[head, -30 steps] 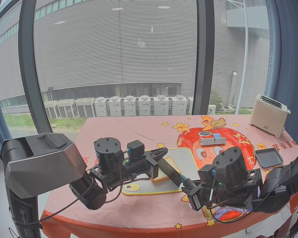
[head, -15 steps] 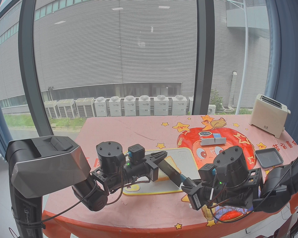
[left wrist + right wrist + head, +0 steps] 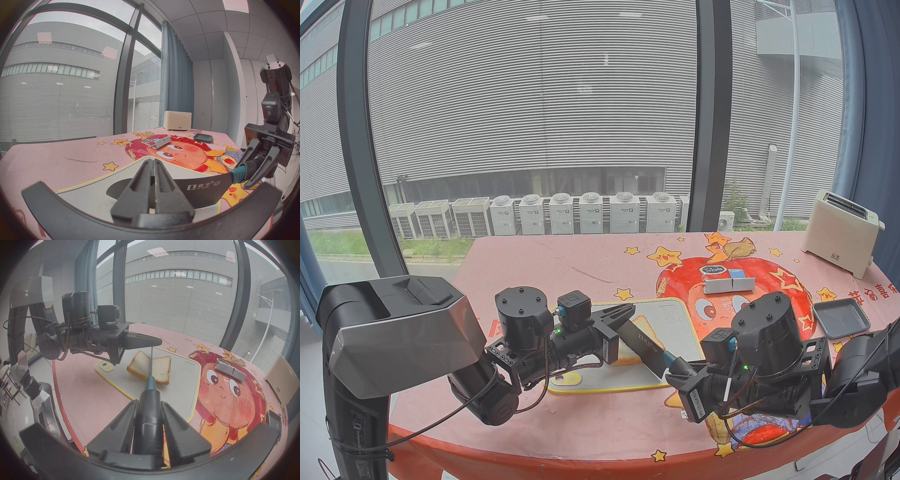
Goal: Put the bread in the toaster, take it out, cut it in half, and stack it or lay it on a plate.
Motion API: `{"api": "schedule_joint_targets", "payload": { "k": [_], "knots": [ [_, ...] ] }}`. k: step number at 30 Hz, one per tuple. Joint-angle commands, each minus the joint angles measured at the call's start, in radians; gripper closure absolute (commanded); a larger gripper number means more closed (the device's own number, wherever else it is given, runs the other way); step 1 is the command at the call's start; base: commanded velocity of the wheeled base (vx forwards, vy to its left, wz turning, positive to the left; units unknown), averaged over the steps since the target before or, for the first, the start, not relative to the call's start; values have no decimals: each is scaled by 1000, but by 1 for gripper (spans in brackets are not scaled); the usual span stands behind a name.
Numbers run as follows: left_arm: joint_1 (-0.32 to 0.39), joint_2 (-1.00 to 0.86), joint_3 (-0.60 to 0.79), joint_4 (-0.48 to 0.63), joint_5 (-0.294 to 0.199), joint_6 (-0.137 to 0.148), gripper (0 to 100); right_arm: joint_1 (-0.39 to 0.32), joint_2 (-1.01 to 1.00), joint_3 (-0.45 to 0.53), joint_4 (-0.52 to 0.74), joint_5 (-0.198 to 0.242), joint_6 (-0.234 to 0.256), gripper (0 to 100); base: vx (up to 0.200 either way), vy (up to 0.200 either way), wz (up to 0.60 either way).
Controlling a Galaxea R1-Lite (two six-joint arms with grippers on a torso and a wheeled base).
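Golden-crusted bread [image 3: 649, 332] lies flat on the pale cutting board [image 3: 675, 319] in the head view, straight ahead of the right gripper [image 3: 678, 369], which is clamped on the handle of the knife [image 3: 642, 350]. The dark blade runs away from those fingers, slanting across the slice toward the left gripper [image 3: 625, 312], whose tips sit right at the blade's far end and nearer the bread than the right one. From the left wrist, the left gripper [image 3: 152, 165] has its fingers pressed together with only a thin slit between them and nothing held. The knife [image 3: 200, 190] passes broadside just beyond its tips, with the handle off to one side in the right gripper [image 3: 254, 165]. From the right wrist, the right gripper [image 3: 149, 408] is closed around the handle, and the blade shows edge-on, extending directly forward from the fingers. It crosses the bread [image 3: 159, 366] about its middle, so roughly half the slice lies to either side of the edge. The left gripper [image 3: 153, 341] hovers just past and above the slice at the blade's tip. I judge the cut depends on keeping the blade along this line, and I cannot tell whether the slice is already parted beneath it.
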Motion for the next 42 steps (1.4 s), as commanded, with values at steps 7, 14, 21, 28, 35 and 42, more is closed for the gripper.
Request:
{"api": "schedule_joint_targets", "payload": {
  "k": [7, 14, 21, 28, 35, 42],
  "knots": [
    [3, -58, -8, 37, -1, -2, 100, 0, 21, 2, -1, 0, 0, 100, 0, 0, 0],
    [17, -39, 9, 32, 1, -1, 100, -8, -15, -6, -21, 0, 0, 100, 0, 0, 0],
    [15, -22, 1, 31, 1, -1, 100, -9, 19, 3, -35, 0, 0, 100, 0, 0, 0],
    [15, -64, -8, 42, 1, -1, 100, -9, 48, 6, -35, 0, 0, 100, 0, 0, 0],
    [15, -58, 9, 51, 1, -1, 100, -11, 24, 3, -38, -1, 0, 100, 0, 0, 0],
    [12, -41, 30, 49, 1, -1, 100, -11, -9, 2, -37, -1, -2, 100, 0, 0, 0]
  ]
}}
